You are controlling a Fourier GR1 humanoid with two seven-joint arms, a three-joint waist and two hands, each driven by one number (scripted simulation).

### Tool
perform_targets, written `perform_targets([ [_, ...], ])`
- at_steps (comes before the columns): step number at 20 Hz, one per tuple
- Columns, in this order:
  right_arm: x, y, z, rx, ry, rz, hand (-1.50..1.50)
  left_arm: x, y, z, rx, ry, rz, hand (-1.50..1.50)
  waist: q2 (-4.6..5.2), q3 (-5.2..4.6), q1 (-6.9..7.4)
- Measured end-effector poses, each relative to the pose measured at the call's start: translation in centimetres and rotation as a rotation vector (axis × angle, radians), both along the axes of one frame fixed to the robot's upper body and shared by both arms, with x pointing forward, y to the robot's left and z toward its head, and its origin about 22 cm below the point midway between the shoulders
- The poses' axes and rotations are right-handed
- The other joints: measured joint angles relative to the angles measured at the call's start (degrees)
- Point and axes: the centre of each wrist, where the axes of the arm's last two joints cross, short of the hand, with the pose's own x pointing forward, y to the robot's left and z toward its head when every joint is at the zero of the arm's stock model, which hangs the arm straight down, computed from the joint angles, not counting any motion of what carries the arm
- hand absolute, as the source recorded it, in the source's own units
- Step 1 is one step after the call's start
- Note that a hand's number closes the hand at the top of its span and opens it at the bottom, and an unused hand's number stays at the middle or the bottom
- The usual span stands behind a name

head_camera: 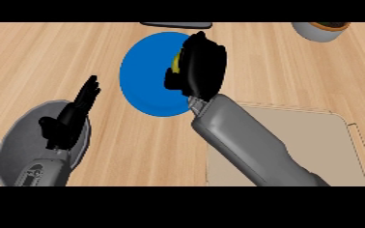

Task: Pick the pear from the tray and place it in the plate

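Over the right half of the blue plate (146, 75) my right hand (200, 67) hovers with its fingers curled round the yellow pear (175, 61). Only a sliver of the pear shows at the hand's left edge. The beige tray (314, 135) lies at the lower right, under my right forearm. At the lower left my left hand (71, 116) rests open with its fingers up.
A grey round dish (21, 140) lies under my left forearm at the lower left. A grey cup or bowl (321, 30) stands at the top right. A dark flat object (175, 25) peeks in at the top edge behind the plate.
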Motion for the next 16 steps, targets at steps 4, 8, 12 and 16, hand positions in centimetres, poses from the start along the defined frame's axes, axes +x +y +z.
perform_targets([
  [4, 1.7, -0.9, -0.7, 0.079, -0.020, -0.054, -1.50, 0.1, -0.2, 0.1, 0.001, -0.002, -0.013, 0.00, 0.08, 0.03, 0.41],
  [8, 3.1, -1.6, -1.9, 0.137, 0.003, -0.102, -1.50, 0.5, -0.9, 0.3, 0.001, -0.006, -0.024, 0.00, 0.28, 0.04, 1.05],
  [12, 4.0, -2.1, -2.3, 0.225, -0.026, -0.124, -1.50, 0.5, -0.6, 0.2, 0.000, -0.003, -0.028, 0.00, 0.25, 0.04, 1.22],
  [16, 4.5, -2.6, -2.1, 0.351, -0.153, -0.134, -1.50, 0.4, -0.8, 0.0, 0.004, -0.001, -0.017, 0.00, -0.09, 0.08, 0.49],
])
